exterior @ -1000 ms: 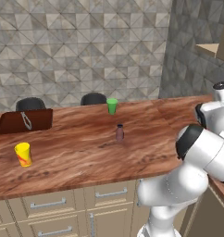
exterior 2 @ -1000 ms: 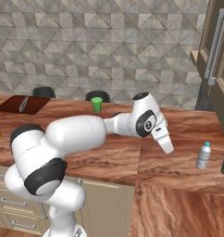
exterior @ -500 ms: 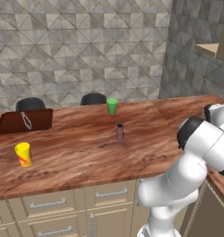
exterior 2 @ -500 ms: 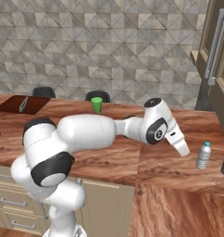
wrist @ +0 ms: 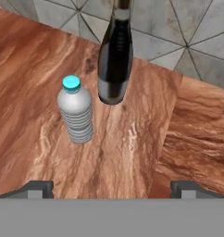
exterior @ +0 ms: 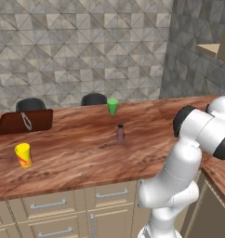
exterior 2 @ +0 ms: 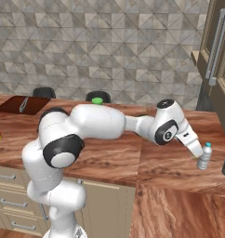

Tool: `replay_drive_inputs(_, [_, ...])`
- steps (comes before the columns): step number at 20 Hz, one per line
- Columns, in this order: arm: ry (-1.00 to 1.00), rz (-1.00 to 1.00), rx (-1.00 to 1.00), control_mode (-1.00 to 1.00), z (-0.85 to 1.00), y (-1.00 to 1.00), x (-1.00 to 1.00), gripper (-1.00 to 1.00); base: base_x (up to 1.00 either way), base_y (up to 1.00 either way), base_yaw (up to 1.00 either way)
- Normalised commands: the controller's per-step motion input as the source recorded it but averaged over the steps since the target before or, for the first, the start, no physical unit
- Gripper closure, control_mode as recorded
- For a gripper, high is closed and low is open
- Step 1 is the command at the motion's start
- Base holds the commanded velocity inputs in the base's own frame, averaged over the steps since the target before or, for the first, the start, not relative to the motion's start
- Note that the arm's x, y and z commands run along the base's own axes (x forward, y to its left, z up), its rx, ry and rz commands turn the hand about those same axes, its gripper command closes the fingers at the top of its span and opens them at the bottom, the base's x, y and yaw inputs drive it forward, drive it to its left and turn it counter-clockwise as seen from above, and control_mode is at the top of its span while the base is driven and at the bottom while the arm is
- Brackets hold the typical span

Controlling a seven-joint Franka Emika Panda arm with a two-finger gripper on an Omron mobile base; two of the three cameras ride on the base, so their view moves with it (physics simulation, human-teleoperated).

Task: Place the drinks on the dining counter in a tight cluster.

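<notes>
Claw (wrist: 112,187) open, beside water bottle (wrist: 76,110).

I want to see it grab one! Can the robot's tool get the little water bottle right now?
Probably yes. The tool is open, right beside the water bottle, and nothing stands between them. The wine bottle stands apart behind.

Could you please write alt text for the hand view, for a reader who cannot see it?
A clear ribbed water bottle with a light blue cap stands upright on the reddish-brown wood-grain counter, apart from a taller dark slim-necked wine bottle beyond it to the right. The open gripper hangs short of both, its two finger tips wide apart at the bottom.
</notes>
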Motion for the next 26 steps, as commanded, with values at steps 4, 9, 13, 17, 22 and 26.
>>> replay_drive_inputs(4, [0.05, 0.00, 0.07, -1.00, -0.01, -0.30, 0.30, -1.00, 0.00, 0.00, 0.00])
replay_drive_inputs(9, [0.01, 0.00, 0.16, -1.00, -0.11, -0.32, 0.26, -1.00, 0.00, 0.00, 0.00])
replay_drive_inputs(13, [0.00, 0.00, 0.05, -1.00, -0.11, -0.38, 0.21, -1.00, 0.00, 0.00, 0.00])
replay_drive_inputs(17, [0.00, 0.00, 0.00, -1.00, -0.06, -0.29, 0.17, -1.00, 0.00, 0.00, 0.00])
replay_drive_inputs(22, [0.00, 0.00, 0.00, -1.00, -0.12, -0.13, 0.27, -1.00, 0.00, 0.00, 0.00])
replay_drive_inputs(26, [-0.05, 0.00, 0.00, -1.00, -0.14, -0.01, 0.30, -1.00, 0.00, 0.00, 0.00])
